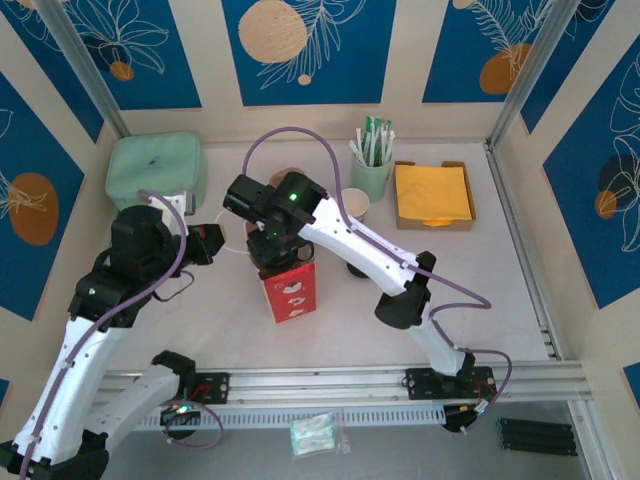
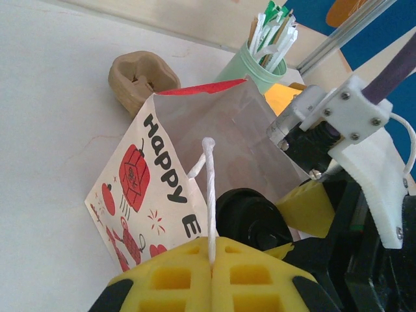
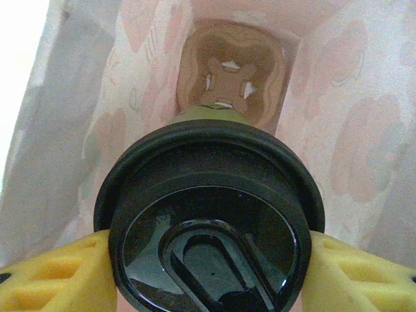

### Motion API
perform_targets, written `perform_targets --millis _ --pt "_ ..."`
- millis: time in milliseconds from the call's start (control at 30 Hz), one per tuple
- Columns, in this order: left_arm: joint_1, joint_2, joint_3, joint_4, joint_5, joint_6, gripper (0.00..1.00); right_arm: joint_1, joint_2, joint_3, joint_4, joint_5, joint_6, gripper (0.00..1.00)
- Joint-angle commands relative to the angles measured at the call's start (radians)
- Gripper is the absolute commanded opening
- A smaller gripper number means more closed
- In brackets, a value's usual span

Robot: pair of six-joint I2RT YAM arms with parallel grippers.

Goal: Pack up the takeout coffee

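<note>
Your R gripper (image 3: 208,266) pinched the green paper cup w/ round black plastic lid (image 3: 208,188), inside the red-and-white paper bag (image 2: 136,182). L gripper (image 2: 211,273) squeezed its white string handle (image 2: 209,188). Next: lower it straight, let go.

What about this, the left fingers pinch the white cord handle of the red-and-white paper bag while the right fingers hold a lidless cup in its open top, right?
No: the small green paper cup in the right fingers wears a round black plastic lid, as the right wrist view shows. The rest stands.
</note>
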Motion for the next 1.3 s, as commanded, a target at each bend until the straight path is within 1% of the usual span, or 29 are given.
perform_targets --millis 0,633,1267 --pt "0.012 -0.015 -0.008 0.013 -0.006 0.000 0.00 -0.005 0.013 -0.017 -0.086 0.000 -0.005 0.62" --pt "0.012 -0.021 -0.012 0.014 -0.004 -0.005 0.00 -0.006 0.020 -0.084 -0.057 -0.014 -0.006 0.62" --pt "0.012 -0.021 -0.010 0.012 -0.007 -0.006 0.00 -0.002 0.023 -0.159 -0.008 -0.054 -0.010 0.62"
